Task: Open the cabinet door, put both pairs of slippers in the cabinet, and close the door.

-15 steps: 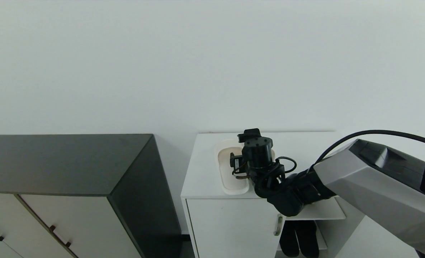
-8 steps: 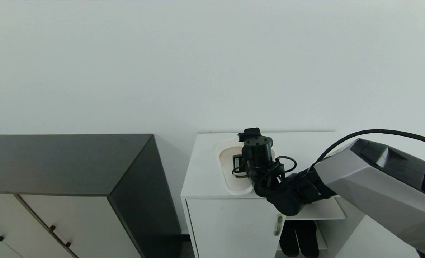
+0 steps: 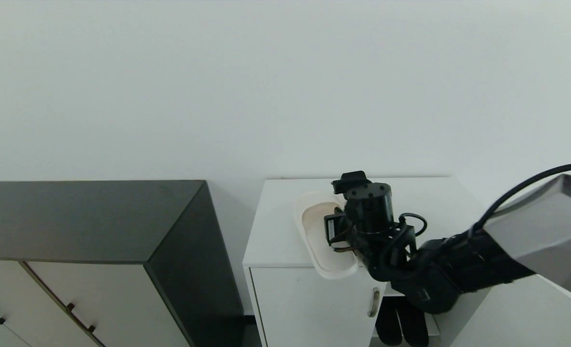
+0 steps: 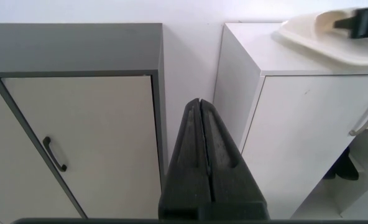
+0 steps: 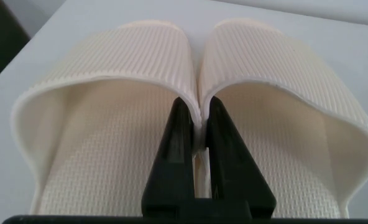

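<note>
A pair of cream slippers (image 3: 316,243) lies on top of the white cabinet (image 3: 275,226), heels overhanging its front edge. My right gripper (image 3: 336,230) is shut on the slippers' two touching inner edges; the right wrist view shows its fingers (image 5: 178,134) pinching the cream slippers (image 5: 115,81) together. A black pair of slippers (image 3: 401,323) stands inside the cabinet's open right half, low down. The left door with its handle (image 3: 374,301) is closed. My left gripper (image 4: 201,112) hangs shut and empty in front of the gap between the two cabinets, below the cream slippers (image 4: 333,37).
A dark-topped cabinet (image 3: 87,217) with beige doors stands to the left of the white one, with a narrow gap between. The white wall rises directly behind both. The opened right door panel (image 3: 507,318) juts forward at lower right.
My right gripper has drawn the cream slippers toward the cabinet's front edge and to the right, so their heels now stick out over the edge.
</note>
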Robot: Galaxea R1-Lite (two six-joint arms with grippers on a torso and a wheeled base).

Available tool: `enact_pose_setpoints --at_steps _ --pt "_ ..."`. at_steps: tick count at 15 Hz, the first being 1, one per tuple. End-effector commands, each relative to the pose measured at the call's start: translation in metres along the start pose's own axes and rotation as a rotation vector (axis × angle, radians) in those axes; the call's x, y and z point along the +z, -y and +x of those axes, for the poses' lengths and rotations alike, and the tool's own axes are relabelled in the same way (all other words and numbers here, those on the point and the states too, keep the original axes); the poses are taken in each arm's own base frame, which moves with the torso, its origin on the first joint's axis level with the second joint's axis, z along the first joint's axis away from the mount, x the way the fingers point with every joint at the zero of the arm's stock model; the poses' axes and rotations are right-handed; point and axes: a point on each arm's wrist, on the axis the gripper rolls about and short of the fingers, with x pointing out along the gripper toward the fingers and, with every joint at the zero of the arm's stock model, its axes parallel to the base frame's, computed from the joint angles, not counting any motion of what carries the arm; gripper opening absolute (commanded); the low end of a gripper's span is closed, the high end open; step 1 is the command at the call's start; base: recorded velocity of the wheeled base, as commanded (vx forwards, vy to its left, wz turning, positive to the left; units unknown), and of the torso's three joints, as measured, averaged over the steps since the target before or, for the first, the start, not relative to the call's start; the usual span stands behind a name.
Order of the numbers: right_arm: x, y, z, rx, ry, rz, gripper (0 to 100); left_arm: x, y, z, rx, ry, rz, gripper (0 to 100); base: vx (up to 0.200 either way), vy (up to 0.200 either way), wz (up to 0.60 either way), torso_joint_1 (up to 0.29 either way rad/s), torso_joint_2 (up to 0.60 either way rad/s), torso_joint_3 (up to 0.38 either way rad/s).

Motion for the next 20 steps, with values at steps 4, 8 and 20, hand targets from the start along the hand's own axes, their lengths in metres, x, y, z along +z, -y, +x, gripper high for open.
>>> enact_pose_setpoints --at_steps 4,8,20 --pt "0.004 0.021 -0.105 0.18 -0.028 -0.035 0 0.0 0.0 0.0 0.002 0.0 0.0 0 0.0 0.0 0.0 0.0 0.0 0.0" --pt "-0.003 0.017 -0.099 0.176 -0.043 -0.044 0 0.0 0.0 0.0 0.002 0.0 0.0 0 0.0 0.0 0.0 0.0 0.0 0.0" --pt "-0.004 0.018 -0.099 0.157 -0.039 -0.041 0 0.0 0.0 0.0 0.002 0.0 -0.002 0 -0.15 0.0 0.0 0.002 0.0 0.001"
